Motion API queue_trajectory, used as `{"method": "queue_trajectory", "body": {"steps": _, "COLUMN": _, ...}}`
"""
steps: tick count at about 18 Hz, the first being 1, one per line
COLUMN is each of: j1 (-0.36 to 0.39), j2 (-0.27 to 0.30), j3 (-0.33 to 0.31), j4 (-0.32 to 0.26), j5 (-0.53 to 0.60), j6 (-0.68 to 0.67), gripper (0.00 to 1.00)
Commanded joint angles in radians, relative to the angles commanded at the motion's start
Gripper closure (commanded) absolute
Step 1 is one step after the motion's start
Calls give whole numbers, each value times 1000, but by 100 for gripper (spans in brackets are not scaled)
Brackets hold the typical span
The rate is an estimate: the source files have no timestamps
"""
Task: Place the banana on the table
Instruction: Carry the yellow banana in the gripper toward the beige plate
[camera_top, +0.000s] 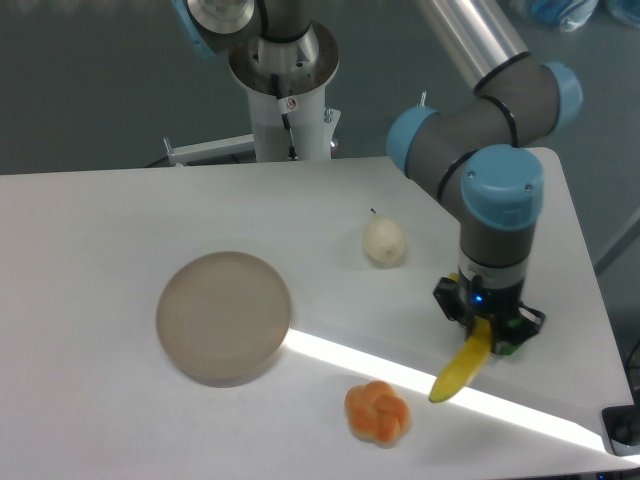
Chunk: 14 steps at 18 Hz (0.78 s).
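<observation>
Camera view: banana (458, 372) hangs from the gripper (484, 335) at the right side of the worktop (100, 230).
Jaws: they are clamped on the top end of the banana.
Where the banana is: its low tip points down and to the left, toward the worktop. I cannot tell if the tip touches it yet.
How the banana looks: thin, bent and bright yellow, like a toy. It is tilted, not lying flat.
Nearby things: an orange lumpy fruit (378, 411) sits near the low tip. A pale pear (383, 242) sits further back. A round grey-brown disc (224, 316) lies well apart to the left.
Step in hand: I think the arm is carrying the banana.
How to do it well: go down slowly till the banana rests on the worktop. Then let the jaws part. Keep away from the orange fruit so it does not get bumped. Lift straight up after.
</observation>
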Motion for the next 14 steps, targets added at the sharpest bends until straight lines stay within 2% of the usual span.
{"method": "queue_trajectory", "body": {"steps": 6, "j1": -14, "j2": 29, "j3": -162, "j4": 147, "j5": -6, "j6": 231, "gripper": 71}}
{"method": "queue_trajectory", "body": {"steps": 8, "j1": -18, "j2": 35, "j3": -192, "j4": 154, "j5": -8, "j6": 259, "gripper": 71}}
{"method": "queue_trajectory", "body": {"steps": 11, "j1": -58, "j2": 29, "j3": -200, "j4": 154, "j5": -8, "j6": 265, "gripper": 72}}
{"method": "queue_trajectory", "body": {"steps": 14, "j1": -77, "j2": 25, "j3": -242, "j4": 157, "j5": -6, "j6": 259, "gripper": 72}}
